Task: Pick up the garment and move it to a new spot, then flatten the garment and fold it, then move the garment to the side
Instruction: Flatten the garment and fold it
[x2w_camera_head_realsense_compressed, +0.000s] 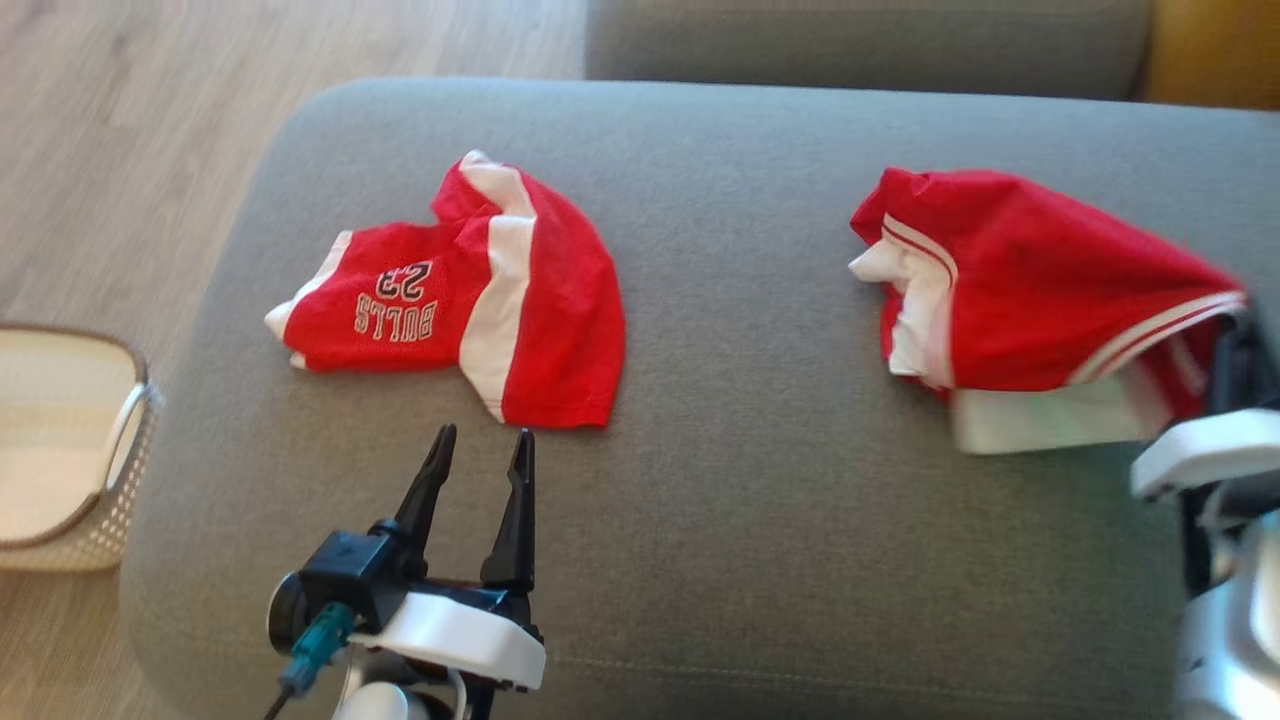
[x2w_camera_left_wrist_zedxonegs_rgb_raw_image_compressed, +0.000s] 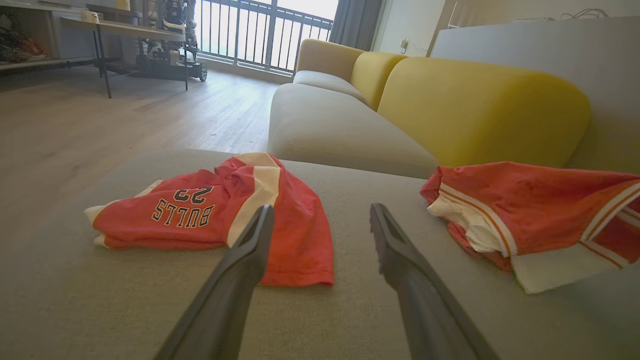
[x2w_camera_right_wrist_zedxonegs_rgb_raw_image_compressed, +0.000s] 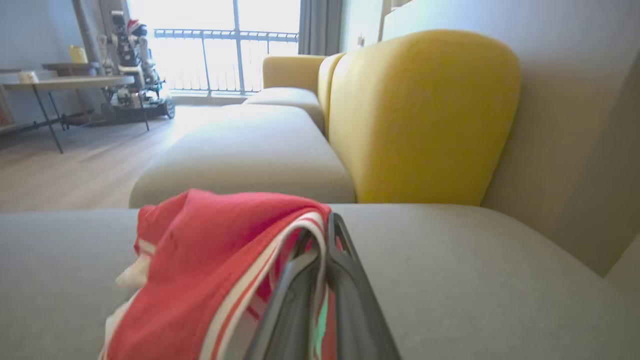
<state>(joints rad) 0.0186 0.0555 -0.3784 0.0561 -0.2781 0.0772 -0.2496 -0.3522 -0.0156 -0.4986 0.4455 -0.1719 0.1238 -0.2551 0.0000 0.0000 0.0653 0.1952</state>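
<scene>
Grey cushion (x2w_camera_head_realsense_compressed: 760, 300) holds a Bulls jersey (x2w_camera_head_realsense_compressed: 470, 300) at ten o'clock. We clamp our right gripper (x2w_camera_right_wrist_zedxonegs_rgb_raw_image_compressed: 321, 234) on the striped garment (x2w_camera_head_realsense_compressed: 1040, 290) at three o'clock; our left gripper (x2w_camera_head_realsense_compressed: 484, 436) stands spread.

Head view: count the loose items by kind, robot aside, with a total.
Red-and-white garments: 2, the BULLS jersey and the bunched garment
Basket: 1
Total: 3

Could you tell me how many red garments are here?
2. The jersey lies before the left end effector; the other garment, to its right, is pinched by the right end effector. None seem hidden.
</scene>
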